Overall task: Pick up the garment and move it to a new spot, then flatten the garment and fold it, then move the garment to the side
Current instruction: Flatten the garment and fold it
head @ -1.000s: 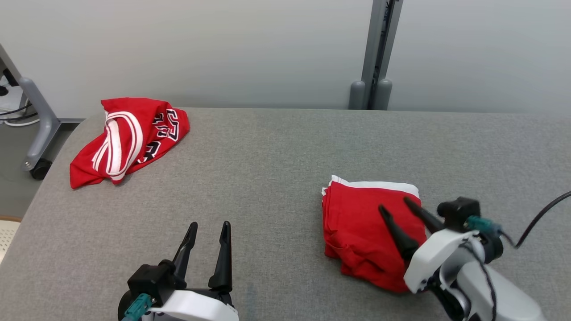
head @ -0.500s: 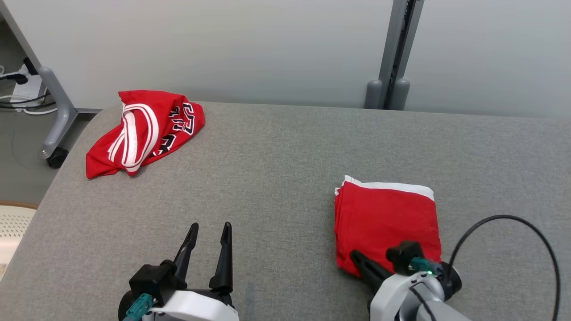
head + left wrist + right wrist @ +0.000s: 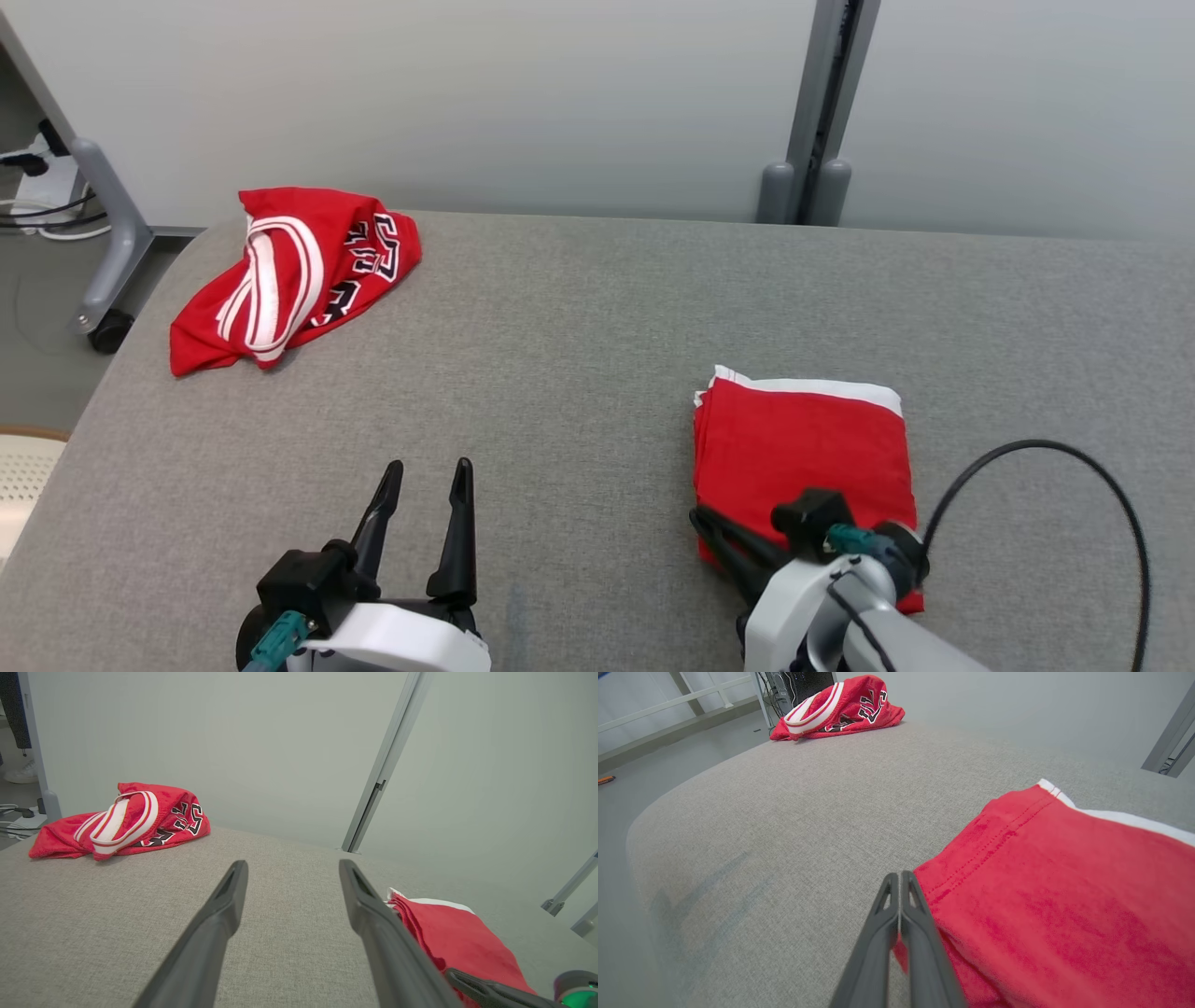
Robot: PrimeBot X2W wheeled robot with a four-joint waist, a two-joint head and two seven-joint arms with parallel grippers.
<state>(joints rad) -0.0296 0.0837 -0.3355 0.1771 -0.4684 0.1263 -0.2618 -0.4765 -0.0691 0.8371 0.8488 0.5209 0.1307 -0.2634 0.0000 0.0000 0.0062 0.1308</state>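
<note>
The grey cloth-covered table (image 3: 579, 373) carries everything here. The folded red garment (image 3: 803, 439), with a white band along its far edge, lies flat under and just ahead of the right tool (image 3: 700, 516). It is well off to the right of the left tool (image 3: 428, 464).

A second red piece, a crumpled jersey (image 3: 289, 271) with white stripes and black lettering, sits far ahead of the left tool and off to its left, by the table's far corner. It is well apart from both tools.

The right tool has its two dark fingers pressed together at the garment's near left corner. No cloth is nipped between them.

The left tool hangs low over bare table with its fingers spread wide, touching nothing and holding nothing.
</note>
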